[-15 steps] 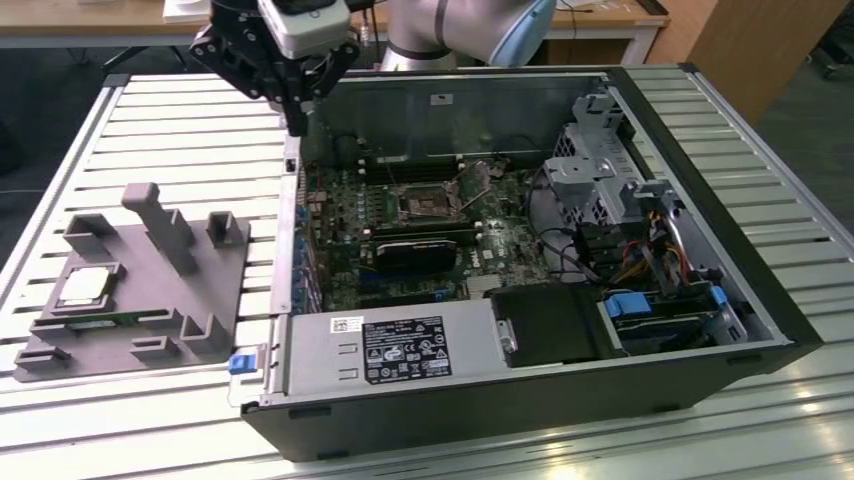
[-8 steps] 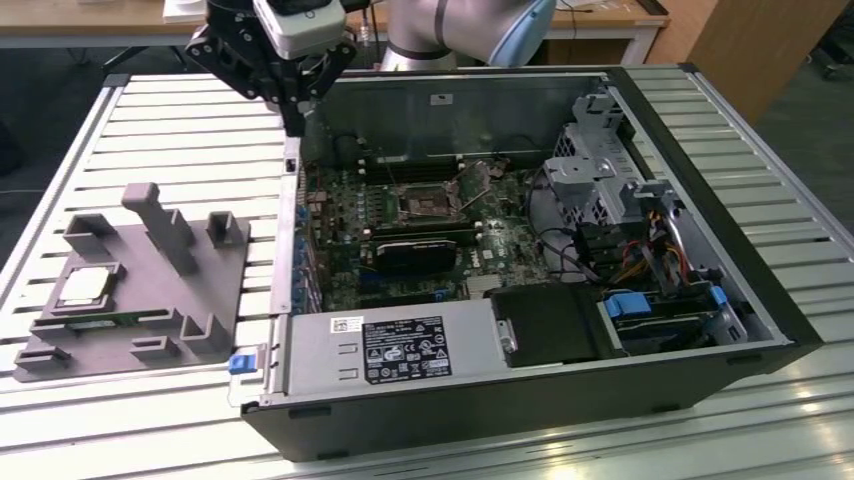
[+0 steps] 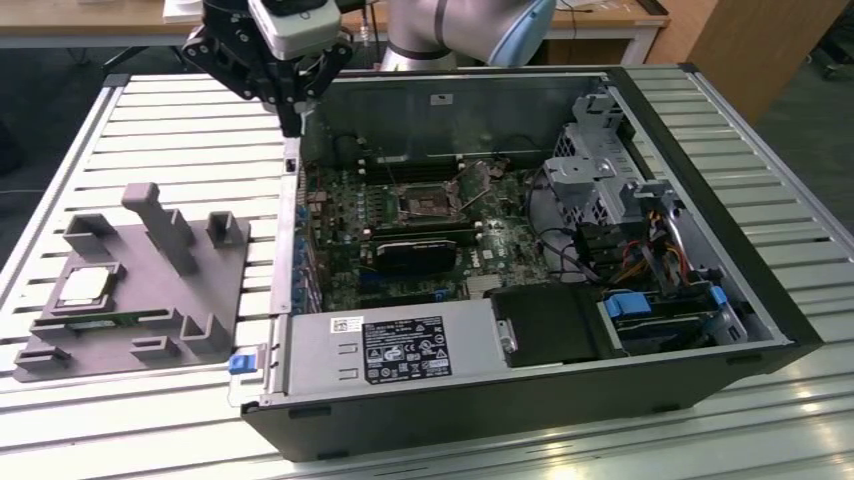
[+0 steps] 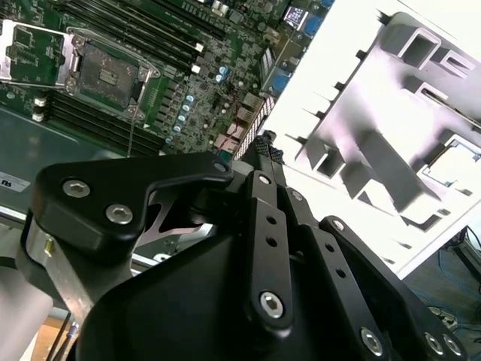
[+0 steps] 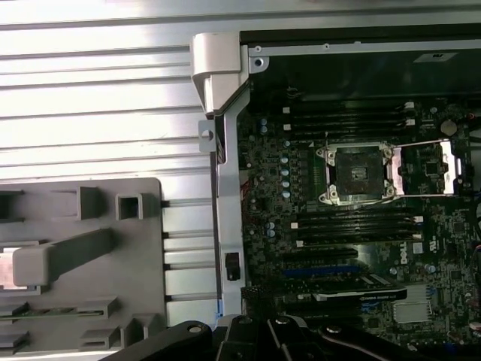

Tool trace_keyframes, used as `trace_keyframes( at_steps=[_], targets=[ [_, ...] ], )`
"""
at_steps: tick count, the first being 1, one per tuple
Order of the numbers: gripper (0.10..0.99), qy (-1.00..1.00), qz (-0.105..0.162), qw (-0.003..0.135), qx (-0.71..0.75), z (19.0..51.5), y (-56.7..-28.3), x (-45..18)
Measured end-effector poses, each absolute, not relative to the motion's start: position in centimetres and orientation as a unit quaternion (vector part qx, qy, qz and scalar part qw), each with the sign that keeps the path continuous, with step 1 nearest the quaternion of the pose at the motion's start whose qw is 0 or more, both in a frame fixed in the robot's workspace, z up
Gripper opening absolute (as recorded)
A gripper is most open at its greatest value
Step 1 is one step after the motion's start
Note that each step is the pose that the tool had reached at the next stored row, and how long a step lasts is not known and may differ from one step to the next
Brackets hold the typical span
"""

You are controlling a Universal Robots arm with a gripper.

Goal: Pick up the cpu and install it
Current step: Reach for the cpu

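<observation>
Open PC case (image 3: 534,410) sits on the slatted tabletop (image 3: 174,130), motherboard (image 3: 501,240) exposed inside. Grey fixture (image 3: 200,285) is parked just beside it.

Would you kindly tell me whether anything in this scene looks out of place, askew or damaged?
Nothing stands out. The cpu lies flat on the grey fixture, the motherboard socket sits empty with its frame swung open, and the gripper hangs above the case wall.

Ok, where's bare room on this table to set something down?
In the exterior view the table is bare beyond the grey fixture and in a narrow strip between it and the computer case. Inside, boards and cables crowd it.
</observation>
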State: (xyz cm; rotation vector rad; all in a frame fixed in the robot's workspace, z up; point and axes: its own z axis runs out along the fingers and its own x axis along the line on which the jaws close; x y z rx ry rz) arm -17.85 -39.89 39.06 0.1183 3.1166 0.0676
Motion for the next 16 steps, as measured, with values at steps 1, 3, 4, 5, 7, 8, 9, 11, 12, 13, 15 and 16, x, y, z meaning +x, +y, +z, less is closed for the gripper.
trace_keyframes(
  at_steps=[1,3,4,5,7,8,9,11,12,13,15,16],
  targets=[
    [0.106,0.999,0.022,0.011,0.038,39.06,-39.89,-17.89],
    [0.106,0.999,0.022,0.011,0.038,39.06,-39.89,-17.96],
    [0.106,0.999,0.022,0.011,0.038,39.05,-39.89,-18.00],
    [0.106,0.999,0.022,0.011,0.038,39.05,-39.89,-18.03],
    [0.106,0.999,0.022,0.011,0.038,39.05,-39.89,-18.11],
    [0.106,0.999,0.022,0.011,0.038,39.04,-39.89,-18.16],
    [0.106,0.999,0.022,0.011,0.038,39.04,-39.89,-18.20],
    [0.106,0.999,0.022,0.011,0.038,39.03,-39.89,-18.27],
    [0.106,0.999,0.022,0.011,0.038,39.03,-39.89,-18.31],
    [0.106,0.999,0.022,0.011,0.038,39.02,-39.89,-18.35],
    [0.106,0.999,0.022,0.010,0.038,39.02,-39.89,-18.43],
    [0.106,0.999,0.022,0.010,0.038,39.01,-39.89,-18.46]
  ],
)
